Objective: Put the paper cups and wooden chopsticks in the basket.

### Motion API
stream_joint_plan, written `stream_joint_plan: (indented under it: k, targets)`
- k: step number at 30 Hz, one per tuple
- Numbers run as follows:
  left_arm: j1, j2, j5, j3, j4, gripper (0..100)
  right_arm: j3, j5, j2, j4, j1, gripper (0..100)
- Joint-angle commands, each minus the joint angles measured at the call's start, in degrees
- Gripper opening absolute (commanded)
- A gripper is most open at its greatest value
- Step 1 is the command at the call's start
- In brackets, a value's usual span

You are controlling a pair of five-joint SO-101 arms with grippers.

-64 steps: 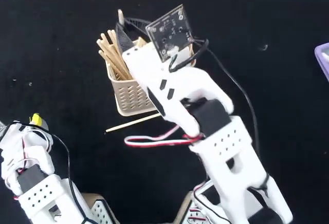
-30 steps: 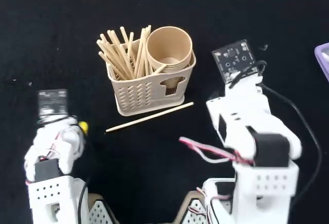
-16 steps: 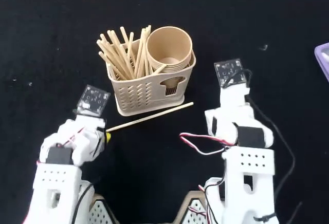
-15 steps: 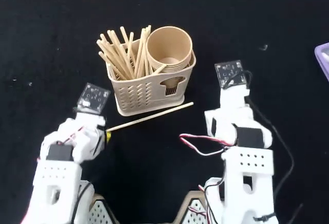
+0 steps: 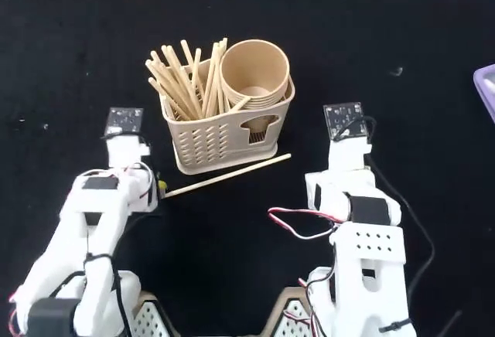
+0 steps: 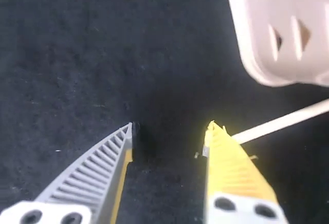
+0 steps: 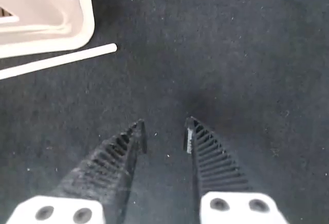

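Observation:
A beige slotted basket point(image 5: 224, 136) stands mid-table holding a bundle of wooden chopsticks point(image 5: 182, 82) and stacked paper cups point(image 5: 255, 70). One loose chopstick point(image 5: 228, 175) lies on the black cloth just in front of it. My left gripper point(image 6: 170, 131) is open and low over the cloth, its yellow finger point(image 6: 226, 157) right beside the loose chopstick's point(image 6: 280, 124) near end. My right gripper point(image 7: 164, 126) is open over bare cloth with nothing between its fingers. The chopstick's other end point(image 7: 56, 62) and the basket's corner point(image 7: 46, 13) lie ahead of it.
The left arm point(image 5: 100, 205) and right arm point(image 5: 356, 213) flank the basket on the black table. A purple object point(image 5: 487, 86) shows at the right edge. Bare cloth stretches behind the basket and to both sides.
The right arm drew back from over the basket to the cloth on its right. The left arm swung in and forward, bringing its gripper to the loose chopstick's left end.

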Motion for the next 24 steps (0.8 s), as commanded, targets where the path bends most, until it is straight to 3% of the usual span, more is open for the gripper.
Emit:
stream_joint_plan:
  k: [1, 13, 24]
  targets:
    - [1.9, 1.8, 0.4, -3.7, -0.6, 22, -0.2, -0.1, -0.6, -1.2, 1.1, 13.0]
    - [2.0, -1.8, -10.0, -3.7, 12.0, 22, 0.0, -0.1, -0.3, -3.2, 1.1, 13.0]
    - [3.6, -25.1, -18.1, 2.0, 22.5, 23, 0.9, -0.1, -0.6, -3.3, 1.1, 13.0]
